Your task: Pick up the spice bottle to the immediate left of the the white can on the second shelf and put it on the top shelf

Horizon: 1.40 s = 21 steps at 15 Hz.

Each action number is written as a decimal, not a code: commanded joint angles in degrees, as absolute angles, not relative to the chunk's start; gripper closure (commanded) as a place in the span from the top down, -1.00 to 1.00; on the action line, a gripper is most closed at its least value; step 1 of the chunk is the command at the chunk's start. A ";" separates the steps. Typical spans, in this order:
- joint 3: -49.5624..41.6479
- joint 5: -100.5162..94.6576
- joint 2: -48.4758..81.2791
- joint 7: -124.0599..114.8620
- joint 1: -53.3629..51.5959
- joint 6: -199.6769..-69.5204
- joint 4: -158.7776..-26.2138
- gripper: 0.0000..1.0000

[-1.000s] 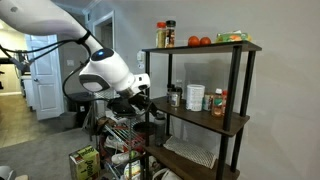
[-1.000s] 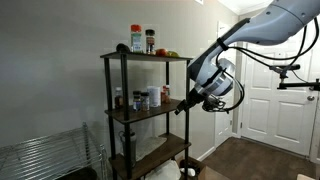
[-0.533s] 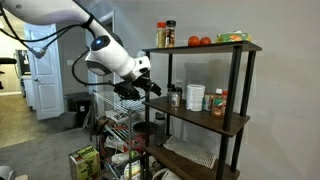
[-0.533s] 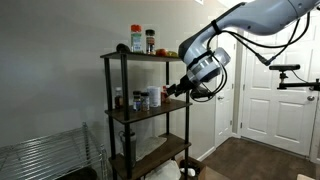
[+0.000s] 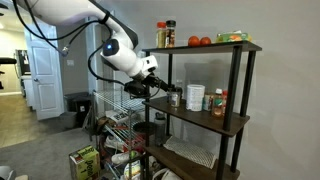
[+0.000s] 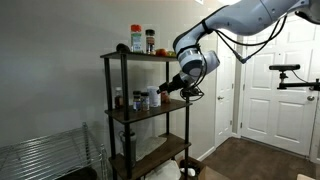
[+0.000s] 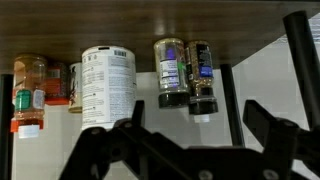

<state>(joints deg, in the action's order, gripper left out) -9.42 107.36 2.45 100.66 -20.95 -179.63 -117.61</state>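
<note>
In an exterior view, the spice bottle [image 5: 175, 97] stands upright on the second shelf [image 5: 205, 118]. It is just beside the white can [image 5: 195, 97], on the side that faces the arm. I think this is why the claw [image 5: 154, 87] is placed at the open end of the unit: there the can does not block the way. The arm bends down from above, and the wrist is turned so that the claw points slantwise down, at the height of the bottles. The top shelf [image 5: 205, 47] carries some jars and red fruits [image 5: 200, 41].

In an exterior view, the claw [image 6: 164, 88] is near the spice bottle [image 6: 153, 97] but apart from it.

The wrist view stands upside down, so the second shelf [image 7: 200, 15] is at the top and the things hang from it. The spice bottle [image 7: 172, 72] is between the white can [image 7: 107, 85] and another dark bottle [image 7: 201, 80], which stands very close to it. The claw [image 7: 190, 135] is spread wide and holds nothing, and the bottle lies about in line with its gap. The close neighbour probably leaves little room for a finger.
</note>
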 commanded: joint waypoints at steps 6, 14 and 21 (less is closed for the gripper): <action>-14.31 131.74 13.86 126.88 -21.67 -168.63 -112.86 1.00; -20.66 155.25 14.92 151.34 -24.79 -156.25 -114.40 1.00; -22.60 149.77 15.83 146.41 -24.74 -155.92 -113.09 1.00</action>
<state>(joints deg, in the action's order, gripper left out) -22.60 149.77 15.83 146.41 -24.75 -155.92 -113.09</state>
